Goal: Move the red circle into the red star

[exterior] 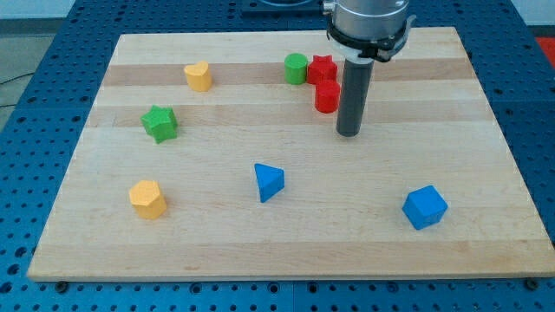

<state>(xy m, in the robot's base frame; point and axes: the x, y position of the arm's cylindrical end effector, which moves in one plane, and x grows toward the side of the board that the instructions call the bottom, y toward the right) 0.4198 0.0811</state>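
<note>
The red circle (327,97) stands in the upper middle of the wooden board (286,243), close to the top edge and slightly toward the view's right. It touches the red star (323,69), which sits directly above it, nearer the top edge. A green circle (297,68) rests against the red star on the view's left.

The arm carries no jaws; it ends in a dark rod. The tip (349,133) rests on the board just to the view's right of the red circle and a little lower, with a narrow gap between the rod and that block.

Remaining blocks lie well apart from this group. A yellow heart (199,76) is near the top edge toward the left. A green star (160,123) lies by the left edge at mid-height. A yellow hexagon-like block (148,198) sits toward the bottom-left corner. A blue triangle (269,182) is below centre. A blue cube-like block (425,207) sits toward the bottom-right corner.
</note>
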